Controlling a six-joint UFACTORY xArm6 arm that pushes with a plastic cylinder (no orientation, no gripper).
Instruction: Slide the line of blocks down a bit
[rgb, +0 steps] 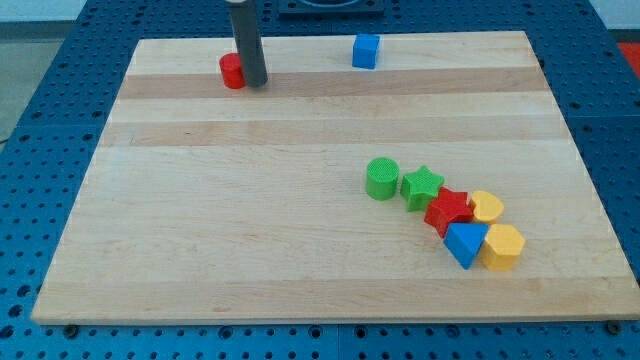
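My tip (256, 82) rests on the board near the view's top left, touching the right side of a red cylinder (231, 71). A line of blocks runs diagonally at the lower right: a green cylinder (381, 178), a green star (422, 186), a red star (447, 211), a blue triangle (465, 243). A yellow heart (487, 207) and a yellow hexagon (503, 247) sit against that line's right side. My tip is far from this group, up and to the left.
A blue cube (366, 50) sits alone near the board's top edge, right of my tip. The wooden board (250, 220) lies on a blue pegboard table (40, 110).
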